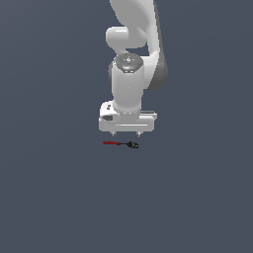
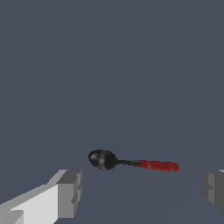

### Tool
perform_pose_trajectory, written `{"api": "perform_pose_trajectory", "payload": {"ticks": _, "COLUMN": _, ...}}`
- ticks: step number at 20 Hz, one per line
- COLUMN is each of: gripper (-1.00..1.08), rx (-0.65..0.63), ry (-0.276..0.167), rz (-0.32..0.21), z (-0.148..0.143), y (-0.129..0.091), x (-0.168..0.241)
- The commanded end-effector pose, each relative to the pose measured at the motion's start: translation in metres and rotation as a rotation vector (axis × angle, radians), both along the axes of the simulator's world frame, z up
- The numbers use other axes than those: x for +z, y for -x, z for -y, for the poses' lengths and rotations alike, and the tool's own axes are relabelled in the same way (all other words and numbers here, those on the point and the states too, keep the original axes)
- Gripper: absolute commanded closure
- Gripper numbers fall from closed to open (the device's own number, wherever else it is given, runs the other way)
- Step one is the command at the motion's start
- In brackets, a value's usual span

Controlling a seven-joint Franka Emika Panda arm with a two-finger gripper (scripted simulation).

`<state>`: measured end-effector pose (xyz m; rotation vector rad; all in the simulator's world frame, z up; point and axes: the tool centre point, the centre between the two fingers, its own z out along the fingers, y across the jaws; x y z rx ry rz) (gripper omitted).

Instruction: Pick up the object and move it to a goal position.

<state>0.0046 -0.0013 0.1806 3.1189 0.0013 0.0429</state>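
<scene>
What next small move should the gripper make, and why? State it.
Probably lower straight down: the open gripper hovers above the small red-handled, black-bowled spoon, which lies flat between the fingers, untouched, so descending should bracket it before closing.

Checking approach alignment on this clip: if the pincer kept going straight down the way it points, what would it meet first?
Probably the spoon, lying flat just below the open pincer and between its fingers in the wrist view; depth is unclear, so it may reach the bare floor.

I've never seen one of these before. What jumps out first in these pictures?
A big white robot arm hangs down from the top of the exterior view, its gripper open just above a tiny spoon. The wrist view shows the spoon's black bowl and red handle, lying on a bare grey-blue floor.
</scene>
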Motion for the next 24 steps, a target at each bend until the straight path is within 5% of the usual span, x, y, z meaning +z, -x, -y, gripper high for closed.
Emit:
{"api": "perform_pose_trajectory", "payload": {"ticks": 1, "gripper": -0.92, "rx": 0.0, "ry": 0.0, "rz": 0.0, "z": 0.0, "y": 0.0, "x": 0.0}}
{"api": "perform_pose_trajectory", "payload": {"ticks": 24, "gripper": -0.92, "rx": 0.078, "ry": 0.002, "rz": -0.037, "z": 0.007, "y": 0.012, "x": -0.009}}
